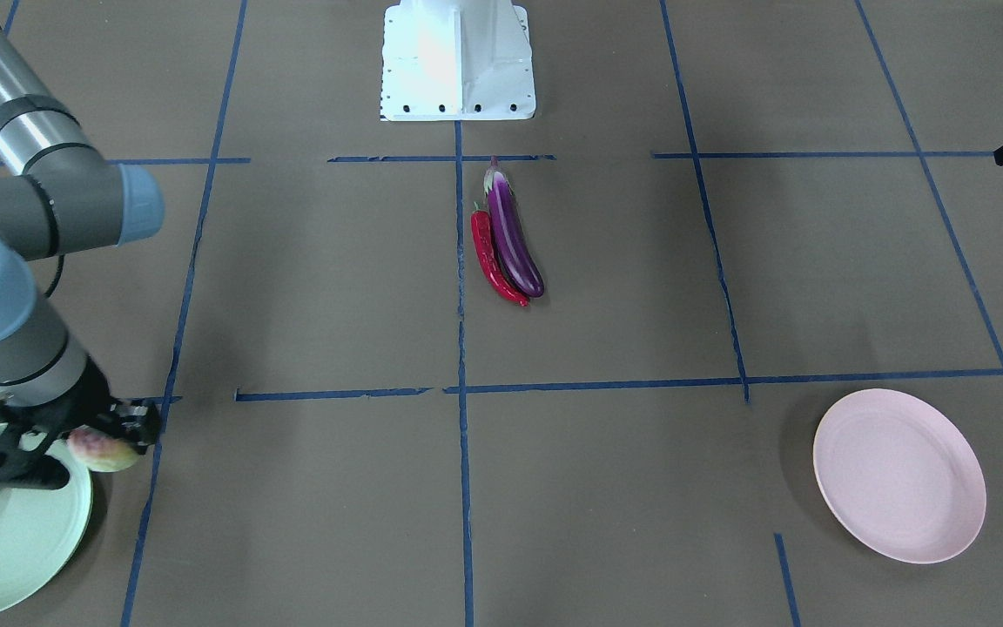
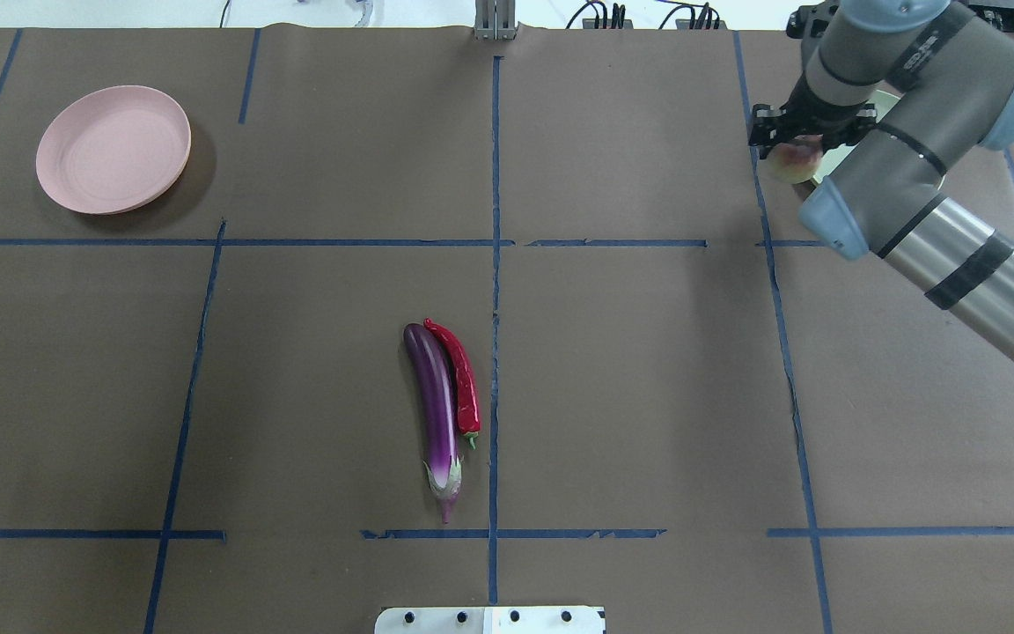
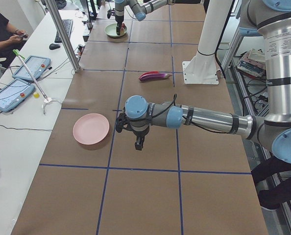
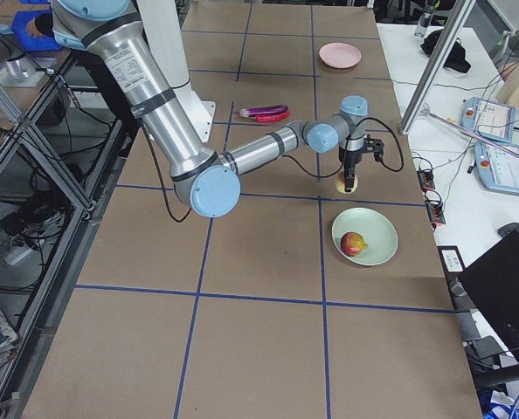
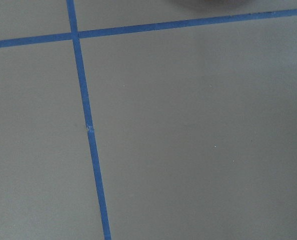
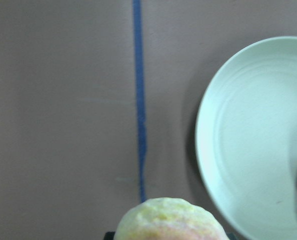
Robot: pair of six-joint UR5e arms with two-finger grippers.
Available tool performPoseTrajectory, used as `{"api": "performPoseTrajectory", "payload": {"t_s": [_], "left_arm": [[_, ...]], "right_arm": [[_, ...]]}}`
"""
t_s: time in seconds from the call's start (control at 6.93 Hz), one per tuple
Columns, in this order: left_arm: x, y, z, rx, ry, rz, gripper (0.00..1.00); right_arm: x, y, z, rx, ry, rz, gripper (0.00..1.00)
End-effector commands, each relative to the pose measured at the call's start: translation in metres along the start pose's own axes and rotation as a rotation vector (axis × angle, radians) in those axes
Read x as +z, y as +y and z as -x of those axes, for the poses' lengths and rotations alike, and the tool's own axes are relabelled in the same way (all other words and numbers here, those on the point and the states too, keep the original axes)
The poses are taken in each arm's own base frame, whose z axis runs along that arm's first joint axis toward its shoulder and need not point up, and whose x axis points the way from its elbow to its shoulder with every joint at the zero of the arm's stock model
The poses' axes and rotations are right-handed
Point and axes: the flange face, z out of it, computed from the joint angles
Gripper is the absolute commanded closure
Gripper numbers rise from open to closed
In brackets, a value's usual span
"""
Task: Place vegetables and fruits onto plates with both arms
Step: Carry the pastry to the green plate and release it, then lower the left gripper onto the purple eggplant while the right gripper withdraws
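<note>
My right gripper (image 1: 105, 440) is shut on the pale pink-yellow-green fruit (image 1: 101, 450) and holds it above the table, just beside the rim of the mint green plate (image 1: 23, 549). The wrist view shows that fruit (image 6: 168, 220) with the plate (image 6: 253, 140) to its right. The red-and-yellow fruit (image 4: 354, 243) lies on the mint plate. The purple eggplant (image 2: 437, 401) and the red chili pepper (image 2: 463, 379) lie side by side, touching, at the table's middle. The pink plate (image 2: 113, 148) holds nothing. My left gripper (image 3: 138, 145) hangs over bare table near the pink plate; I cannot tell whether it is open or shut.
The white robot base (image 1: 458, 61) stands at the table's edge behind the vegetables. Blue tape lines (image 5: 88, 130) cross the brown table. A side bench with tablets (image 3: 11, 93) and a metal pole (image 3: 62, 34) runs along the operators' side.
</note>
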Motion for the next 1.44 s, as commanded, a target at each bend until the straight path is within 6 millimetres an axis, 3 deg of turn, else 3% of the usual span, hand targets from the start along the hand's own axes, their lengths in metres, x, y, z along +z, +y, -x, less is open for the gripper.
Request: {"api": "performPoseTrajectory", "payload": {"t_s": [0.0, 0.14, 0.29, 0.43, 0.58, 0.72, 0.87, 1.01, 1.15, 1.3], "left_arm": [[0.006, -0.034, -0.043, 0.025, 0.039, 0.008, 0.0], [0.009, -0.059, -0.077, -0.011, 0.049, 0.01, 0.0], [0.028, -0.092, -0.142, -0.051, 0.068, 0.043, 0.0], [0.04, -0.115, -0.202, -0.1, 0.089, 0.061, 0.0], [0.053, -0.129, -0.264, -0.136, 0.112, 0.09, 0.0], [0.063, -0.138, -0.321, -0.171, 0.103, 0.086, 0.0], [0.096, -0.134, -0.391, -0.207, 0.051, 0.072, 0.0], [0.136, -0.113, -0.458, -0.248, 0.015, 0.074, 0.0], [0.161, -0.091, -0.499, -0.228, 0.0, 0.074, 0.0], [0.202, -0.054, -0.538, -0.147, -0.033, 0.073, 0.0]], "right_arm": [[0.033, -0.038, -0.088, -0.047, 0.062, 0.027, 1.0], [0.048, -0.04, -0.099, -0.045, 0.069, 0.034, 1.0], [0.054, -0.04, -0.102, -0.041, 0.075, 0.044, 0.98], [0.056, -0.04, -0.104, -0.034, 0.079, 0.046, 0.59], [0.054, -0.041, -0.101, -0.036, 0.075, 0.041, 0.01], [0.038, -0.052, -0.093, -0.035, 0.058, 0.019, 0.0], [0.017, -0.056, -0.087, -0.034, -0.01, 0.024, 0.0], [-0.007, -0.058, -0.093, -0.026, -0.092, 0.032, 0.0], [-0.022, -0.046, -0.094, -0.029, -0.147, 0.04, 0.0], [-0.028, -0.032, -0.102, -0.037, -0.158, 0.031, 0.0]]}}
